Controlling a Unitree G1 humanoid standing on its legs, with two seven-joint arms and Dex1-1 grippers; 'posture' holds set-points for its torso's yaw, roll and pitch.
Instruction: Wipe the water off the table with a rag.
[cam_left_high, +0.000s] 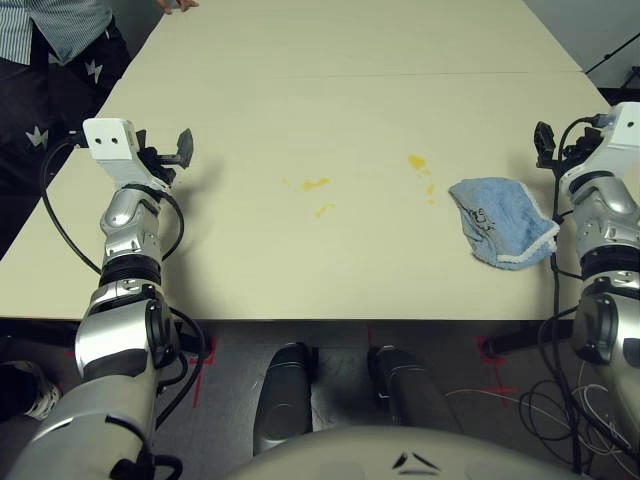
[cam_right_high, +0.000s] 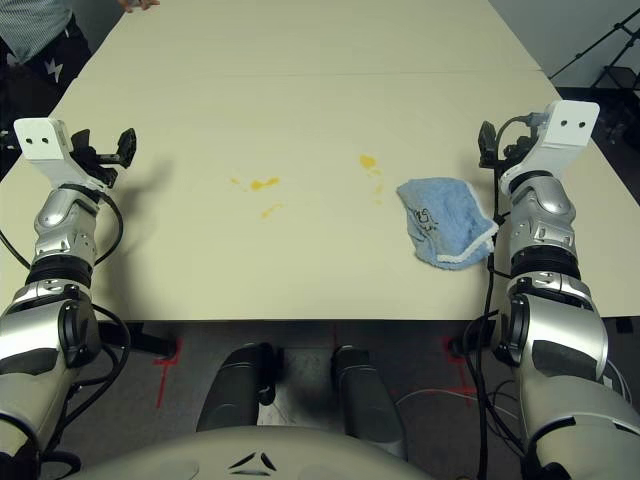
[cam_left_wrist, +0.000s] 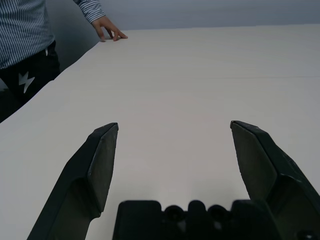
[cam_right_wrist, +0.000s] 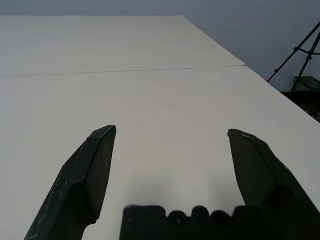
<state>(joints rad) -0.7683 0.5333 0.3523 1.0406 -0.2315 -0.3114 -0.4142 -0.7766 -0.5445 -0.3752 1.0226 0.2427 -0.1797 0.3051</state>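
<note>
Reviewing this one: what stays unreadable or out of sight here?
- Cloth: its underside, turned down in the left eye view.
- Dark mark on the cloth: too small to read, left eye view.
- Person's head: cut off by the left wrist view's edge.
- Tripod: cut off by the right wrist view's edge.

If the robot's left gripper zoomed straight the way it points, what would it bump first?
Probably the table: the left gripper seems to tip down, though its height is unclear.

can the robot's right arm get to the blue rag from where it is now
Probably yes: the rag lies just inward of the right arm, nearer the robot than the open, empty right gripper, and nothing covers it, though the arm would likely need to draw back.
</note>
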